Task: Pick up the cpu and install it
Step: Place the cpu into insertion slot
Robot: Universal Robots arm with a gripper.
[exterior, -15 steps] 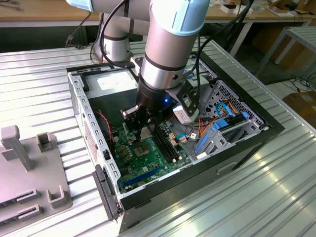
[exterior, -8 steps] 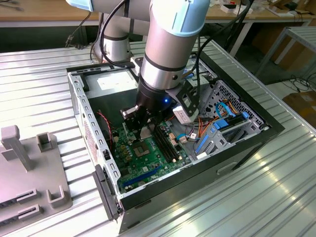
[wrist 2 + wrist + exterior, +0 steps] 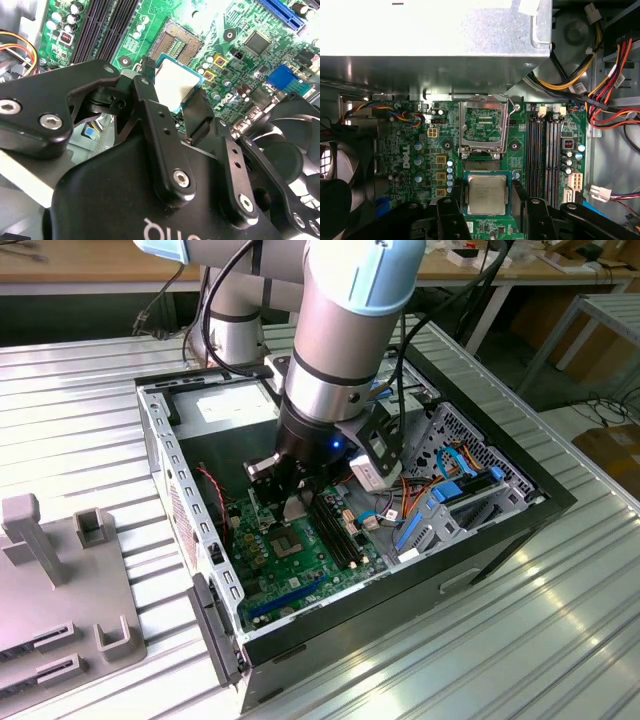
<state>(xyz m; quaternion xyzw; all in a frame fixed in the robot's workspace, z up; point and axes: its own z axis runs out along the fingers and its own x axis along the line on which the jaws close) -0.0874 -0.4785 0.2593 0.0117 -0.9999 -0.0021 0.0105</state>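
The gripper [image 3: 487,197] has its black fingers [image 3: 454,212] clamped on two opposite edges of the cpu [image 3: 486,190], holding it over the motherboard [image 3: 410,150], just beside the open socket [image 3: 482,125].

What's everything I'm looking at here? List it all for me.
cpu: one, silver-grey, in the claw, over the motherboard beside the socket frame.
socket frame: one, silver with green centre, open.
motherboard: one, green, inside the case.
memory slots: several, black, beside the socket frame.
power-supply box: one, grey, inside the case.
fan: one, black, by the motherboard.
cables: many, red, yellow, orange, black.
case: one, black, open, on the table.
table: one, ribbed silver.
fixture: one, grey, exterior view's left.
arm: one, silver and pale blue.
claw: one, black, shut on the cpu.
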